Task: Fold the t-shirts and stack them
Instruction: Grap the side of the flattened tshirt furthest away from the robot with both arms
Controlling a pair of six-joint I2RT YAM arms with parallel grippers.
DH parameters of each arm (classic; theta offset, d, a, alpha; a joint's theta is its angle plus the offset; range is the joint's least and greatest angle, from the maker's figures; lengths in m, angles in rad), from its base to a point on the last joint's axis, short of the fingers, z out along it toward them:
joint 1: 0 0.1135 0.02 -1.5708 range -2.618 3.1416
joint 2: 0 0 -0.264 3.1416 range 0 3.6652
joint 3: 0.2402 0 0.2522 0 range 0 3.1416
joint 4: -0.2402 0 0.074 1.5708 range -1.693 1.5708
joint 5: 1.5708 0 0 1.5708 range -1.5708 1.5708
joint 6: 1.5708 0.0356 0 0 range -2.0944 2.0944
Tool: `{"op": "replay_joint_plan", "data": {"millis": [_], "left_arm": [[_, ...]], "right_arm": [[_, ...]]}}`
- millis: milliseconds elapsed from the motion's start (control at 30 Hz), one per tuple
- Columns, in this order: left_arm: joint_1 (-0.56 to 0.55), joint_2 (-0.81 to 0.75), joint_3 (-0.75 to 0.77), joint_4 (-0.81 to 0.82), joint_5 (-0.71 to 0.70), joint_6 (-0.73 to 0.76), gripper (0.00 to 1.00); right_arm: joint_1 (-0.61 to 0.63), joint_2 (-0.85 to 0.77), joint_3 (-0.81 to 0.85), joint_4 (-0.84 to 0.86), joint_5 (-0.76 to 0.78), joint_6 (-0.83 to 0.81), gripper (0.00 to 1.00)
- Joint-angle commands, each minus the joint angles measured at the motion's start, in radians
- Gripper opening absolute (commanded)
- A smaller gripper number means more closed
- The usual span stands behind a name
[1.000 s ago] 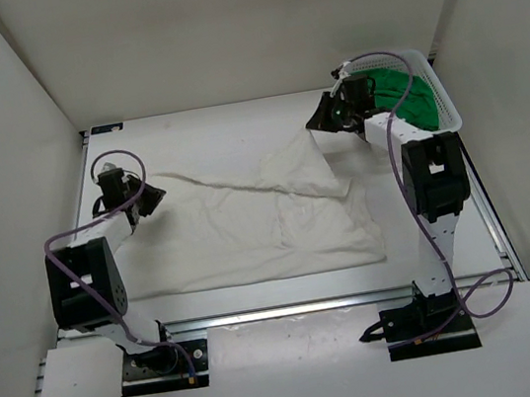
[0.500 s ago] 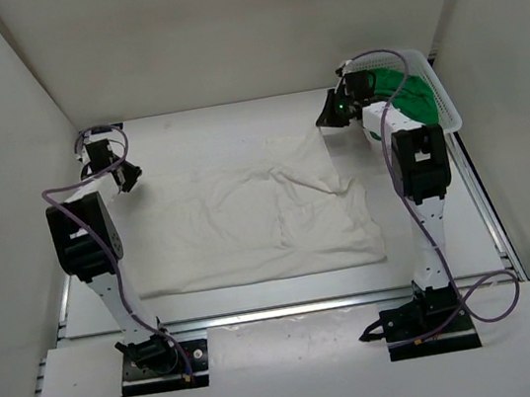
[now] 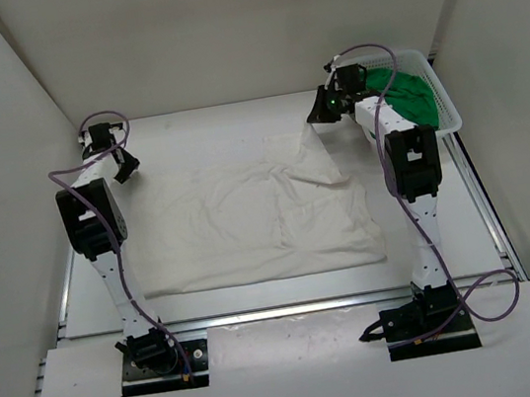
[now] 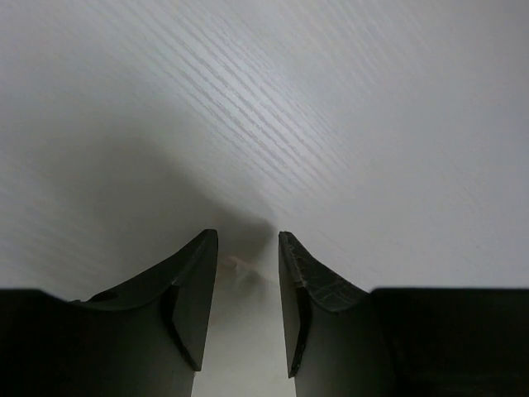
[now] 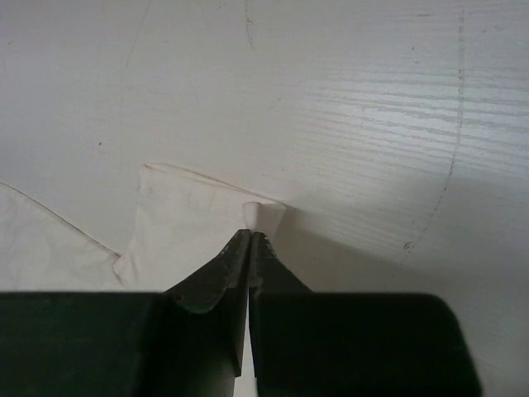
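Right hand (image 5: 250, 236) pinching white shirt (image 3: 257, 215) corner, green shirt (image 3: 408, 97) in basket (image 3: 449, 107) beside

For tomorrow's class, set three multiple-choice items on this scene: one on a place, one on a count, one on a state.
1. Where is the green shirt?
A draped over an arm
B in the white basket
C on the floor

2. How many shirts lie spread on the table?
A one
B two
C three

3. What state is the right claw in?
A wide open
B shut on nothing
C shut on a corner of the white shirt

Answers
1 B: green cloth shows inside the basket at the far right corner.
2 A: only the white shirt lies there.
3 C: the right wrist view shows its fingers pinched on a white fold.
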Motion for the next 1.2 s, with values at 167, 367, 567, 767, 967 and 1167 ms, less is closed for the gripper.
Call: {"op": "replay_joint_plan", "data": {"millis": [167,367,567,767,967,1167], "left_arm": [[-0.006,0.009,0.038,-0.099,-0.021,0.067,0.42],[-0.009,0.003,-0.008,-0.072,0.021,0.058,0.24],[-0.025,-0.012,0.007,-0.072,0.022,0.076,0.02],[-0.008,-0.098,-0.105,-0.020,0.047,0.058,0.00],[0.011,-0.233,-0.216,0.018,0.071,0.039,0.00],[0.023,-0.393,-0.379,0.066,0.114,0.010,0.00]], "right_arm": [[-0.006,-0.035,-0.002,0.029,-0.027,0.000,0.00],[-0.001,-0.044,0.001,0.027,-0.025,0.003,0.00],[-0.003,-0.074,0.002,0.006,-0.030,-0.009,0.00],[-0.001,-0.163,-0.128,0.044,-0.043,0.038,0.00],[0.017,-0.353,-0.372,0.121,-0.039,0.081,0.00],[0.045,-0.579,-0.652,0.168,-0.008,0.095,0.00]]}}
